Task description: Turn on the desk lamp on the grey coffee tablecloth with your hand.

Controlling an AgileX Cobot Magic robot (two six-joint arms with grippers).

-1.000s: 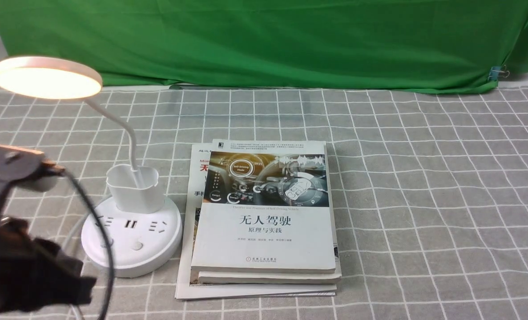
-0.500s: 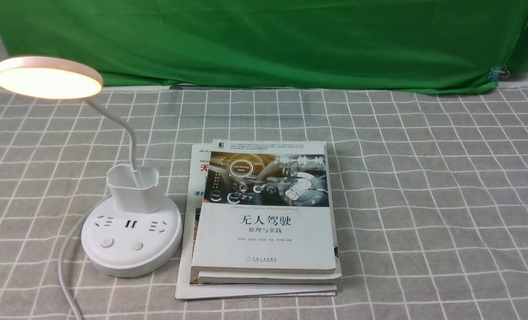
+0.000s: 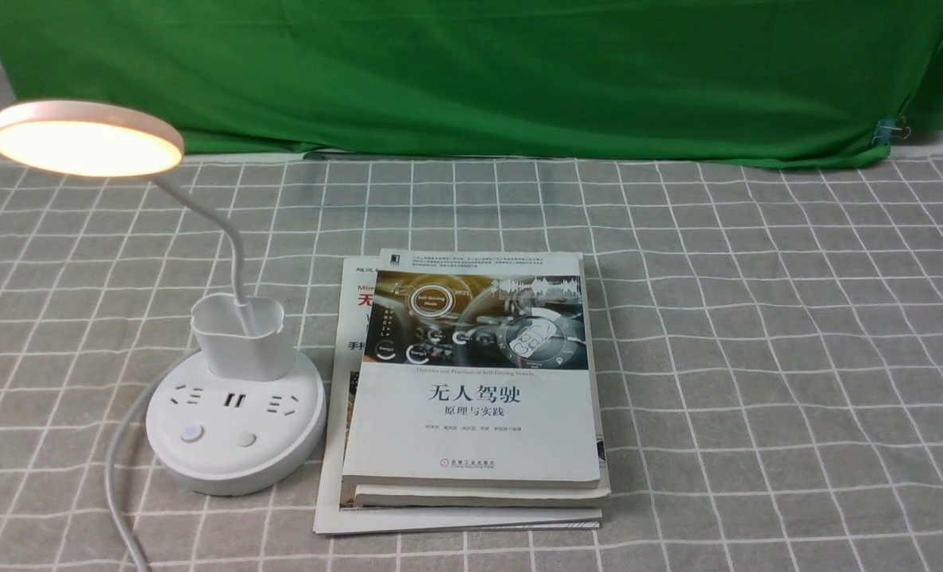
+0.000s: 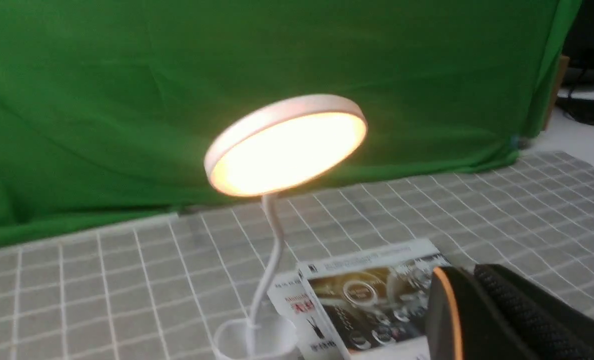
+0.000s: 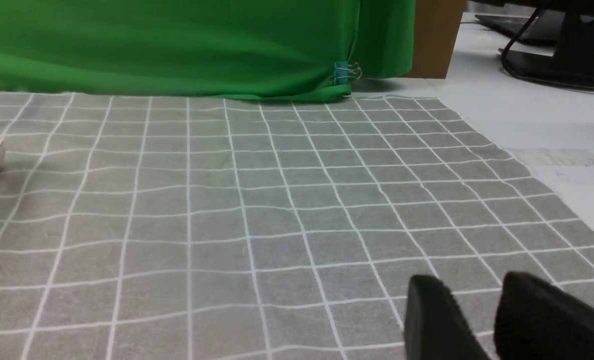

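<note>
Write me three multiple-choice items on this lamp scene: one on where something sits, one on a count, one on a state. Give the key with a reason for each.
1. Where do the books lie relative to the desk lamp in the front view?
A. Behind it
B. To its right
C. To its left

2. How many round buttons show on the lamp's base?
A. One
B. Two
C. Four

3. What state is the lamp head in?
A. Lit
B. Dark
C. Detached from the neck

Key:
1 B, the stack lies beside the base on the grey coffee tablecloth, toward the robot's right.
2 B, two buttons sit side by side at the base's front.
3 A, the disc glows warm in the front and left wrist views.
</note>
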